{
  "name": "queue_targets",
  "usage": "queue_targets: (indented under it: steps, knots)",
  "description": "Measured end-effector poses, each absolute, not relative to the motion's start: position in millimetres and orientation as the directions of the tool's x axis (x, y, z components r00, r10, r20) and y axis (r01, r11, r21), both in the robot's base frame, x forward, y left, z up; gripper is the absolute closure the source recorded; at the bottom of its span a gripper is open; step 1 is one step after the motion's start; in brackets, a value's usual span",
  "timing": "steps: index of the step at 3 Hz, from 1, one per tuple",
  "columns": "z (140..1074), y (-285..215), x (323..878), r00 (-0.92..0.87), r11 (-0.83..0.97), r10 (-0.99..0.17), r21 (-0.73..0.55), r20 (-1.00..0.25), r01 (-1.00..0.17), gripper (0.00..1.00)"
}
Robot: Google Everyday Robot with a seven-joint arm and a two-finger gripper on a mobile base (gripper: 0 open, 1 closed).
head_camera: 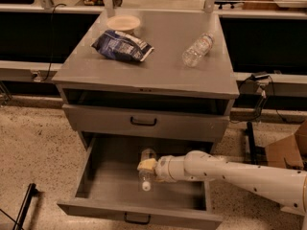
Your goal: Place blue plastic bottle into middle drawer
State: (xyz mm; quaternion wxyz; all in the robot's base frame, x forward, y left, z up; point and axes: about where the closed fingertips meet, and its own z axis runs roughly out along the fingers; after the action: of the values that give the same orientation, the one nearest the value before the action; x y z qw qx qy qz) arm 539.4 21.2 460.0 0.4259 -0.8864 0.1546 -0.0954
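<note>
The tool [147,165] is low inside the open middle drawer [96,207], carried in from the right on the white arm [230,171]. It sits right across the waist of the blue plastic bottle [145,178]. Whether it grips the bottle or has let go, I cannot tell; the tool covers that part of the bottle.

The relation that matters is that the bottle lies directly under and against the tool, not off to either side. Its long axis runs front to back in the drawer, at right angles to the arm's reach, and the white cap [145,187] points toward the drawer front. The bottle is roughly central in the drawer and well apart from both side walls. It looks to be on the drawer floor or just above it; I cannot say which.

The bottle has a blue body, and around the middle the tool hides most of the label. The cap is bright against the grey metal.

Up on the worktop [163,71], the smaller clear bottle [197,50] lies on its side, well away from all this.
</note>
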Motion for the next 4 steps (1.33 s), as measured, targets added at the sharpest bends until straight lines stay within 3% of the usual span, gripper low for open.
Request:
queue_targets:
  steps: [3, 4]
  knots:
    - [430, 8, 542, 0.931, -0.601, -0.364, -0.77, 0.025, -0.214, 1.0]
    - [426, 7, 538, 0.943, -0.637, -0.329, -0.749, 0.048, -0.184, 0.82]
